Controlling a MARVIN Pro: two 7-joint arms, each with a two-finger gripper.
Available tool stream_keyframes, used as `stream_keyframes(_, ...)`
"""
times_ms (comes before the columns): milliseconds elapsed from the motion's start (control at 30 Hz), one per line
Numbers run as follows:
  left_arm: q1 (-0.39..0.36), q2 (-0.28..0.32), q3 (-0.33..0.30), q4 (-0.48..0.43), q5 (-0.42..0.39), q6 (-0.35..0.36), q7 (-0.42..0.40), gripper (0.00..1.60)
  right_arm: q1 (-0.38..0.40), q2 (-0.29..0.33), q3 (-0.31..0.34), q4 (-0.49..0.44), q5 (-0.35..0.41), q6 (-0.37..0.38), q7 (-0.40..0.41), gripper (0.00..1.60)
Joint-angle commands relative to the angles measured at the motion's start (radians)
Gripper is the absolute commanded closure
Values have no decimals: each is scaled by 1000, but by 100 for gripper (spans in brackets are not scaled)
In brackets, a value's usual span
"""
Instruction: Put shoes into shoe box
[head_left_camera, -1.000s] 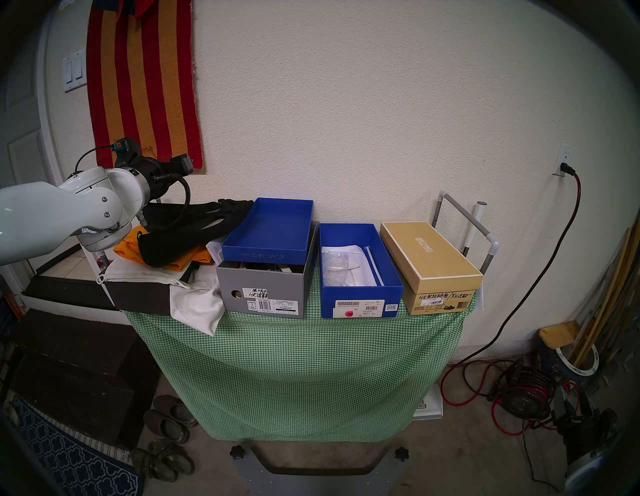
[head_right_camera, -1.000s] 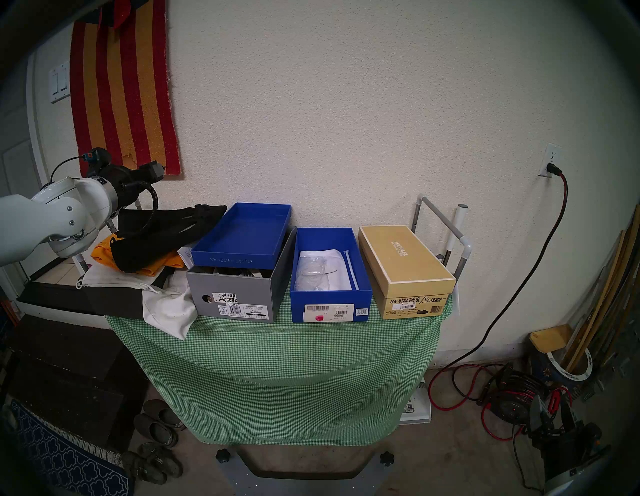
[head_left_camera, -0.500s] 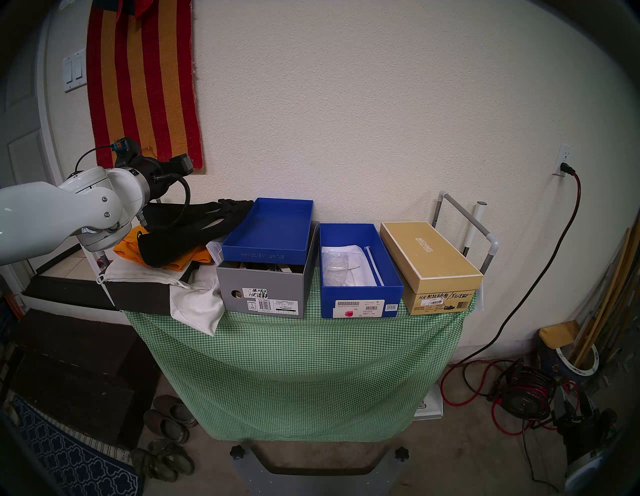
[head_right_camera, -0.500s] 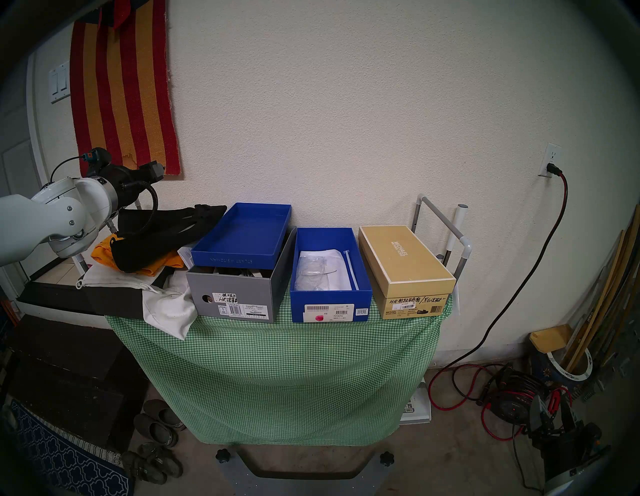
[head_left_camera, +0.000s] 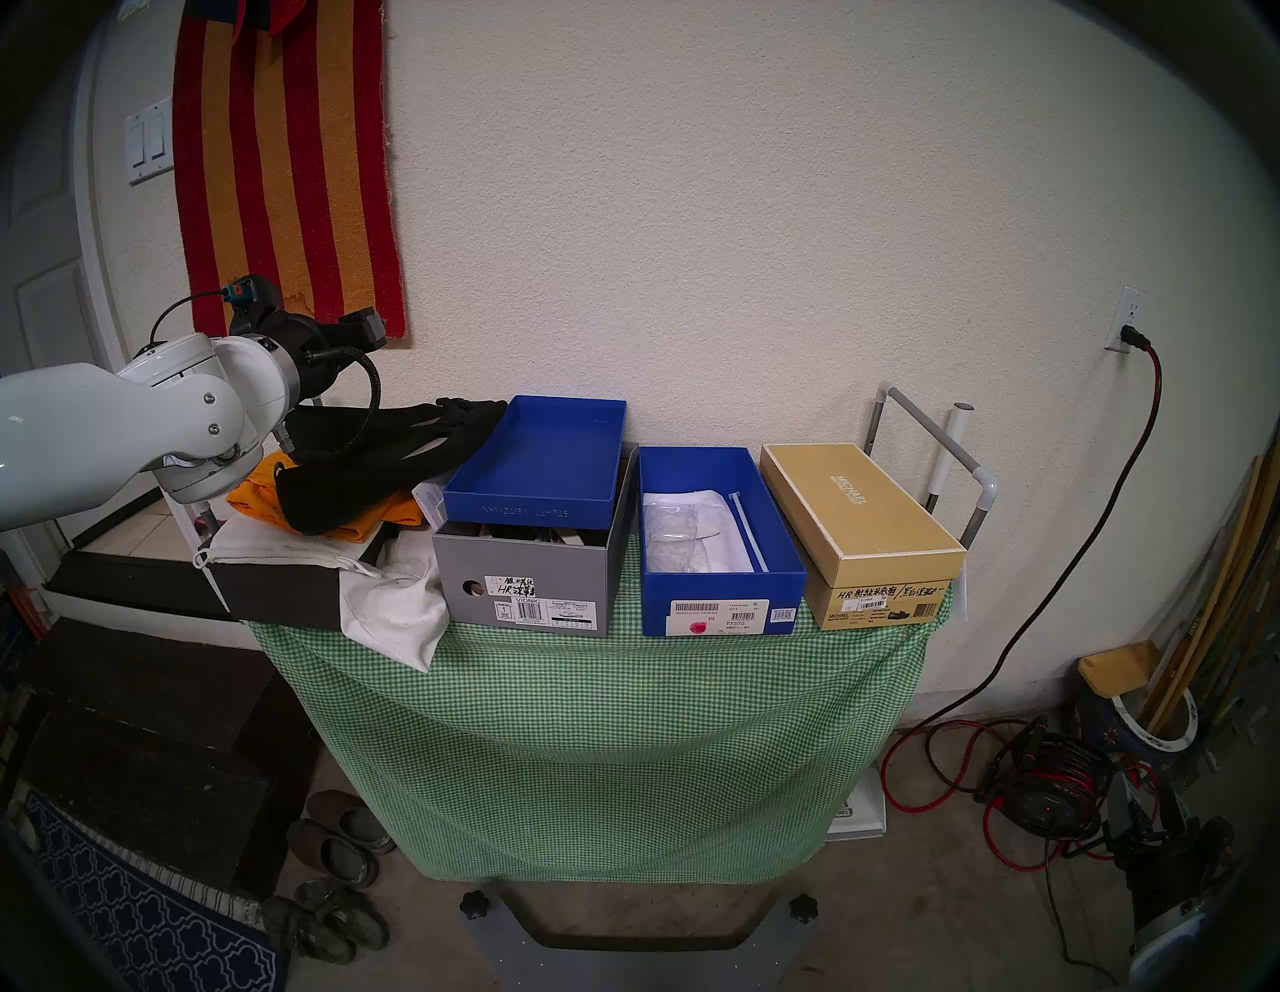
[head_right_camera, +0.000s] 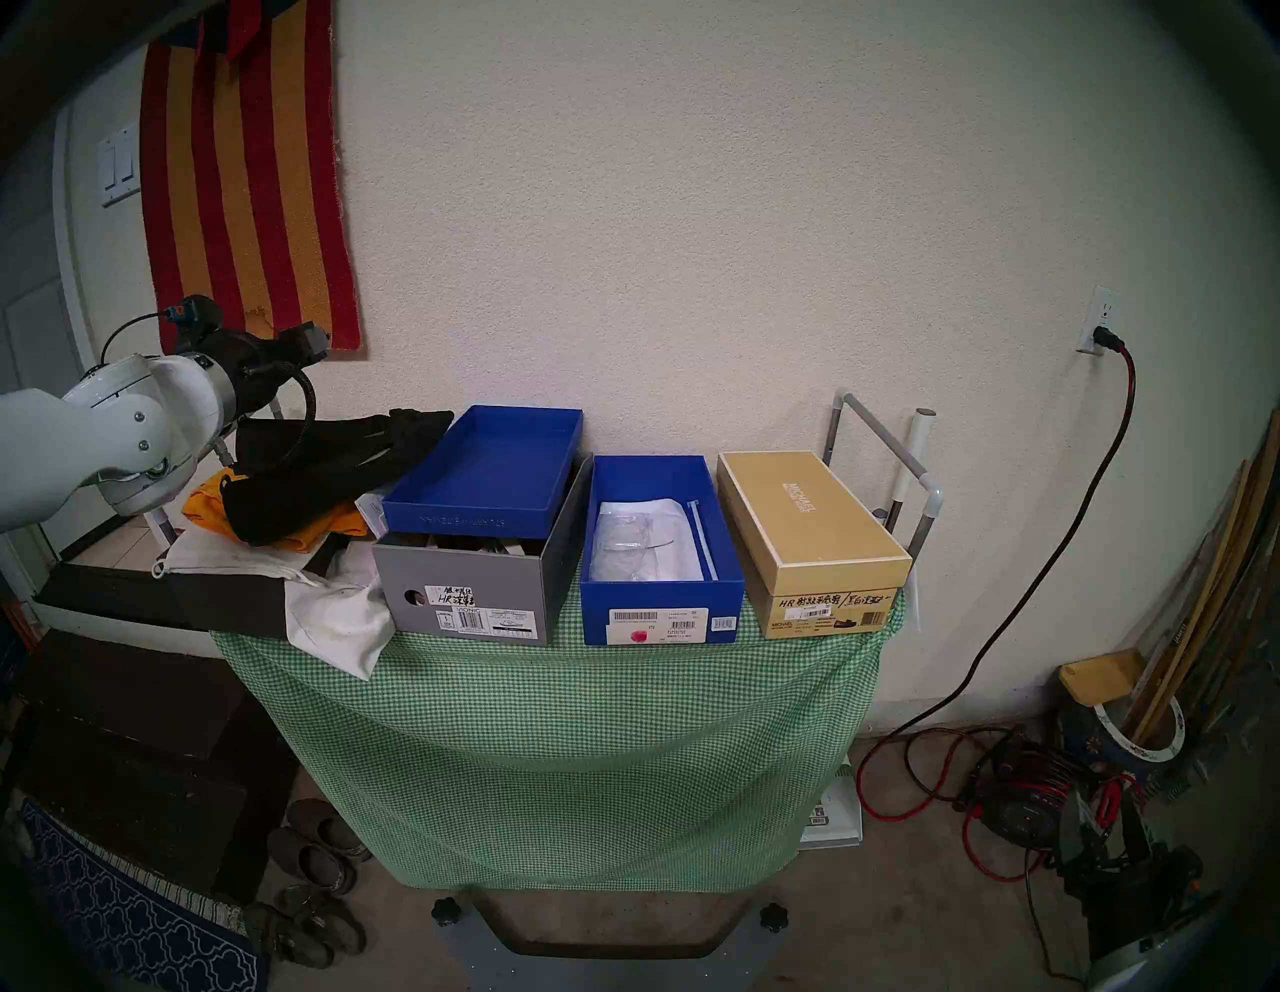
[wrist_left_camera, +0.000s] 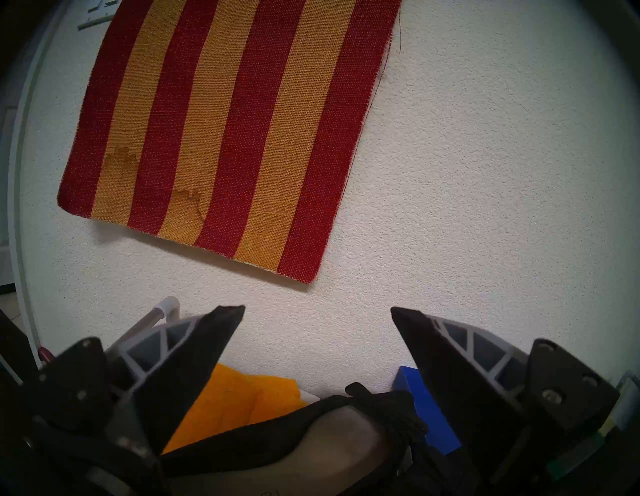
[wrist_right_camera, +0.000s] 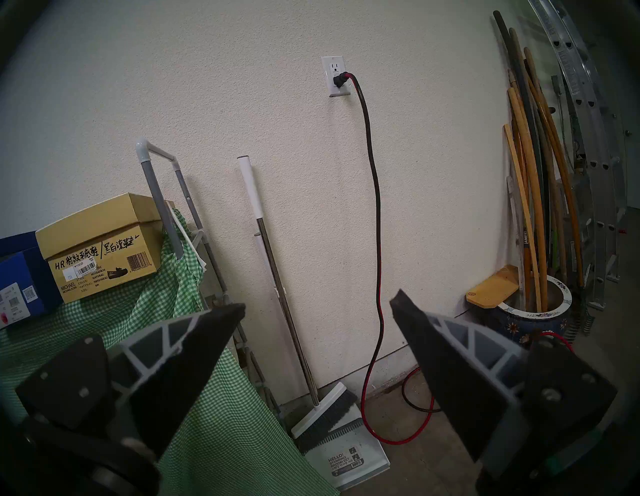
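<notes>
My left pincer (wrist_left_camera: 317, 311) hangs level with both fingers spread wide and nothing between them; bare wall shows between the fingertips, the hem of the striped cloth (wrist_left_camera: 221, 131) above them. My right pincer (wrist_right_camera: 317, 308) is likewise released and empty, off at the lower right of the head view, facing the wall outlet (wrist_right_camera: 335, 76) and a broom (wrist_right_camera: 273, 263).

The black suede flats (head_left_camera: 388, 461) lie left of centre in the head view, stacked on an orange cloth (head_left_camera: 260, 495) just left of the blue lid (head_left_camera: 540, 461) that rests on the grey VIONIC box (head_left_camera: 526, 582). In my left wrist view one flat sits at the bottom edge below the fingers, its beige insole and toe bow showing, the bow close to the lid's corner. Whether the two shoes touch each other I cannot tell.

The blue shoe box (head_left_camera: 720, 609) stands open at centre, between the grey box and the gold MICHAEL box (head_left_camera: 862, 512), with white paper and clear plastic inside. No shoe is in it yet.

Step in hand, as I judge it: taking the first flat. I should lower and tip the left pincer, straddle the shoe's side wall near mid-length, and close firmly on the suede. Risks noted: snagging the orange cloth, or knocking the lid off its perch.
</notes>
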Motion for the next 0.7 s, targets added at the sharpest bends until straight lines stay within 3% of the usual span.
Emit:
stream_keyframes(0,-35,-7,15,24,20,73,2,0,0,1,0,0,0,0,1,0)
stream_keyframes(333,-147,-46,40,96,33,262,43,0,0,1,0,0,0,0,1,0)
stream_keyframes(500,-185,-79,51,144,0,368,-6,0,0,1,0,0,0,0,0,0)
stream_keyframes(667,-209,-106,75,184,-55,443,-104,0,0,1,0,0,0,0,0,0)
